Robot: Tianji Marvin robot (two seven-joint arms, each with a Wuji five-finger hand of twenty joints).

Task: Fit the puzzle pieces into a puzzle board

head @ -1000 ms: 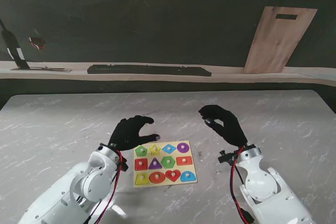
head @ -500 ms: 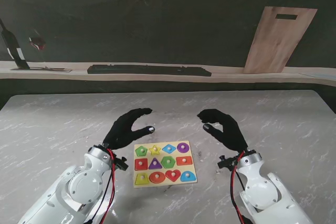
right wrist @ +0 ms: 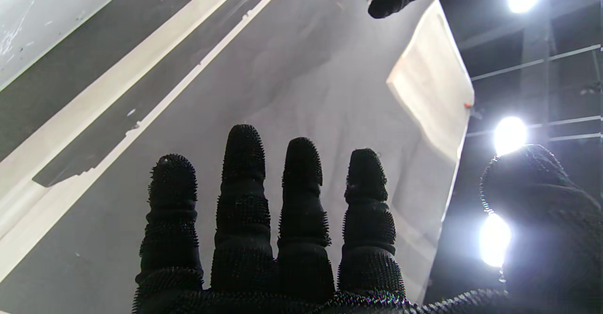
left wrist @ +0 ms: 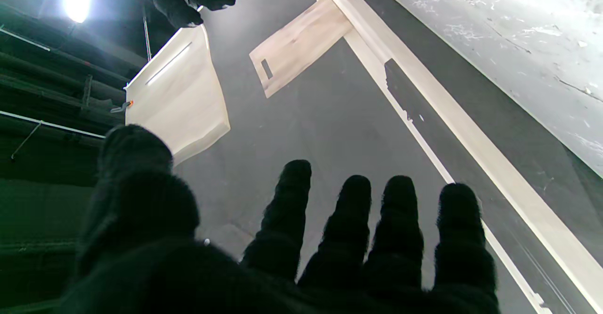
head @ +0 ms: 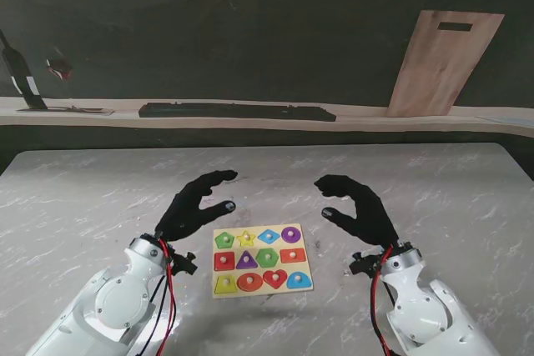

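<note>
From the stand view, the puzzle board [head: 262, 258] lies flat on the marble desk [head: 100, 189], at about 6 o'clock of the desk's middle, near me. It's a pale wooden square with twelve coloured pieces seated in four columns and three rows: green, yellow star [head: 246, 238], blue and purple along the far row, red heart [head: 274, 278] in the near row. Every slot looks filled, each piece with a small knob. The left hand [head: 193, 205] hovers at 10 o'clock of the board, fingers spread, grasping nothing. The right hand [head: 357, 207] hovers at 2 o'clock of it, fingers apart and curled, also empty. Neither touches the board. A wooden cutting board [head: 442, 62] leans on the dark wall at 1 o'clock, over a ledge carrying a long black bar [head: 237, 111].

Left wrist view: the board is out of sight here; black gloved fingers [left wrist: 286, 220] spread, nothing between them, with the cutting board and the other hand's fingertips beyond.

Right wrist view: again no puzzle; four nubbed fingers [right wrist: 242, 196] apart, thumb wide, bright ceiling lights [right wrist: 508, 132] that the stand view never shows.
</note>
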